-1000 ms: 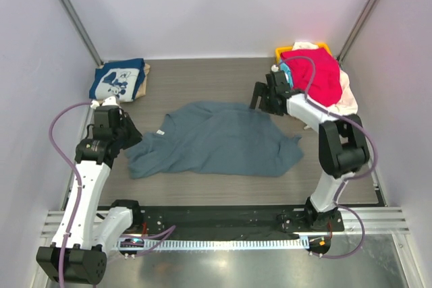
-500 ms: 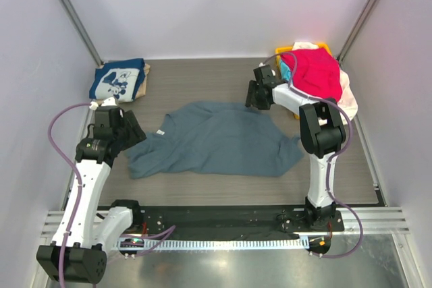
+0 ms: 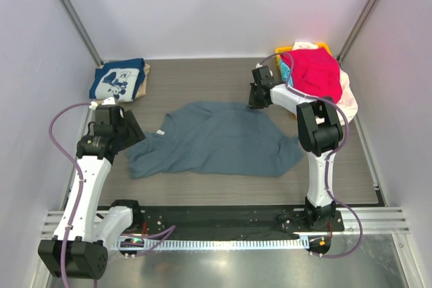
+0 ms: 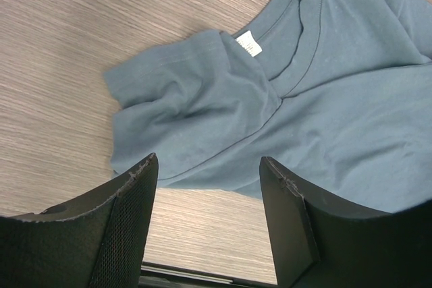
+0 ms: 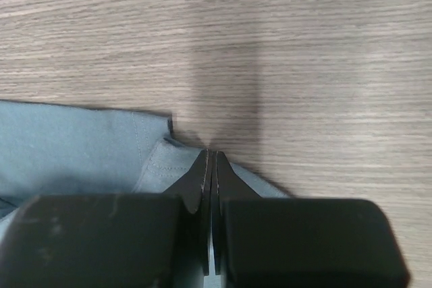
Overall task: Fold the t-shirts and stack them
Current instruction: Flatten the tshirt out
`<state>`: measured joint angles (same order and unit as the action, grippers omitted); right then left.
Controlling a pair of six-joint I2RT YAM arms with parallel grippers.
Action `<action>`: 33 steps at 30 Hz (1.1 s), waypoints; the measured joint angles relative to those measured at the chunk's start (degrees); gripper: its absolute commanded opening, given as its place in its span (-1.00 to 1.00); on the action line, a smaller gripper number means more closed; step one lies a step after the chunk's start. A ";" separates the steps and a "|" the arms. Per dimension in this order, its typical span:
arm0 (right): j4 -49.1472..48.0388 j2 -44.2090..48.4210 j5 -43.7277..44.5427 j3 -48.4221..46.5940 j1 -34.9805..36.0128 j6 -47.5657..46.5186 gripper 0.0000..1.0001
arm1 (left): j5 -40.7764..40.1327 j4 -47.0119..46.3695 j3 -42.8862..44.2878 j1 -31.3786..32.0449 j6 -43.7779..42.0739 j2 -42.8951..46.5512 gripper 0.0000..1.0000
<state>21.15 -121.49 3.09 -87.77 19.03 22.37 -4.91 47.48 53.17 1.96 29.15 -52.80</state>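
A large slate blue-grey t-shirt [image 3: 216,141] lies spread and rumpled mid-table. My right gripper [image 3: 257,102] is down at its far right hem, jaws shut, fingertips together [image 5: 210,153]. My left gripper [image 3: 127,131] hangs open just off the shirt's left sleeve [image 4: 182,112], with bare table between its fingers [image 4: 209,166]. A folded navy t-shirt [image 3: 118,80] with white cartoon print rests on a tan one [image 3: 146,72] at the far left.
A yellow basket [image 3: 282,50] at the far right corner holds a heap of t-shirts: red [image 3: 316,72], turquoise [image 3: 286,72], cream [image 3: 347,96]. Grey walls close in both sides. A metal rail runs along the near edge.
The right gripper swung in from beside the basket to the shirt's far hem and closed there. The left gripper opened wider and stayed near the sleeve.
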 measured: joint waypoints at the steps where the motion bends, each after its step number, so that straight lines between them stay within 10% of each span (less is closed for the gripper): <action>1: 0.02 0.22 0.13 0.00 0.00 -0.09 -0.98 | 0.00 -0.02 0.00 -0.13 0.00 -0.07 0.25; 10: 0.96 14.14 2.36 2.47 -0.02 -1.07 -0.89 | 0.42 -0.02 0.00 -1.25 0.00 -1.90 0.20; 11: 0.46 15.89 2.51 2.47 -0.02 -1.09 -0.56 | 0.46 -0.02 0.00 -1.29 0.00 -1.88 0.20; 12: -0.04 16.96 2.58 2.47 0.00 -1.09 0.20 | 0.48 -0.04 0.00 -1.29 0.00 -1.88 0.20; 15: -1.09 17.14 2.27 2.40 0.00 -1.29 0.46 | 0.52 -0.04 0.00 -1.31 0.02 -1.88 0.20; 33: 0.42 -1.53 -1.84 -5.42 1.16 -1.01 0.12 | 1.97 -0.09 0.00 -3.50 0.00 -1.66 0.20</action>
<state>21.56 -123.02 1.26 -93.19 20.18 21.37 -2.94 47.40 53.17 -1.54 29.15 -54.46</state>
